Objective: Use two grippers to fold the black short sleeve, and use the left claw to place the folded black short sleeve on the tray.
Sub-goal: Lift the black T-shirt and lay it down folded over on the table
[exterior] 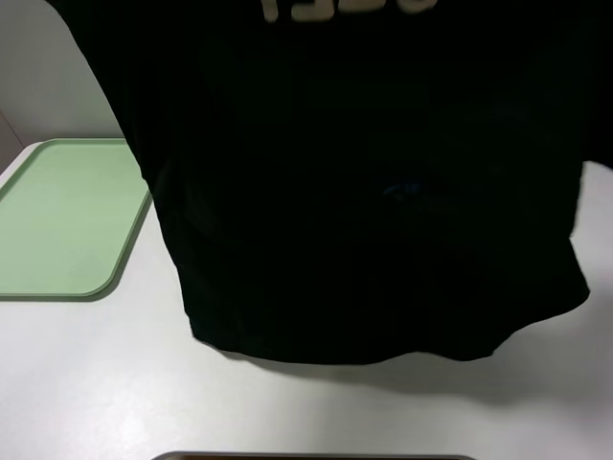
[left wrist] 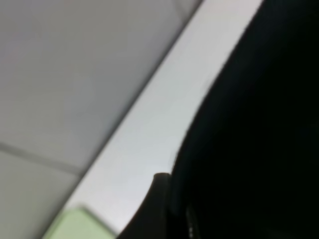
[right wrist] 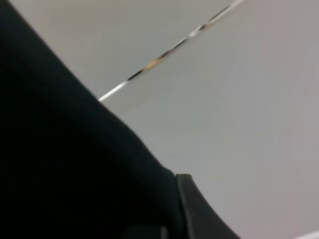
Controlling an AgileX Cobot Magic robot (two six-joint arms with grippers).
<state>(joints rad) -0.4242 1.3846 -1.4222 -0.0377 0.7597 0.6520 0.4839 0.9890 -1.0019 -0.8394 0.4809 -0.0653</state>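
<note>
I have the shirt (exterior: pixel 383 192) hanging in the air above the worktop (exterior: pixel 96 383), spread like a curtain across most of the high view, its lower edge free and throwing a shadow on the white surface. The tray (exterior: pixel 57 220) lies flat on the worktop to the left and holds nothing that I can see.

Both claws are closed. In the wrist views black cloth lies hard against the left claw (left wrist: pixel 167 199) and the right claw (right wrist: pixel 187 199), so I judge each is pinching the shirt near its top.

To do this fold well I would hold the two claws level and the cloth taut between them, let the hanging edge touch down first, then lay the rest over it so the edges meet squarely. I would bring it down clear of the tray so nothing drags across the rim.

Much is hidden. Neither arm shows in the high view, and the pinch points lie beyond its top edge. The pale lettering (exterior: pixel 345 8) is cut off there. A faint blue mark (exterior: pixel 402 189) may be the label, but I cannot be sure. I cannot tell whether the shirt is doubled. A dark strip (exterior: pixel 316 457) at the bottom edge is too cropped to identify.
</note>
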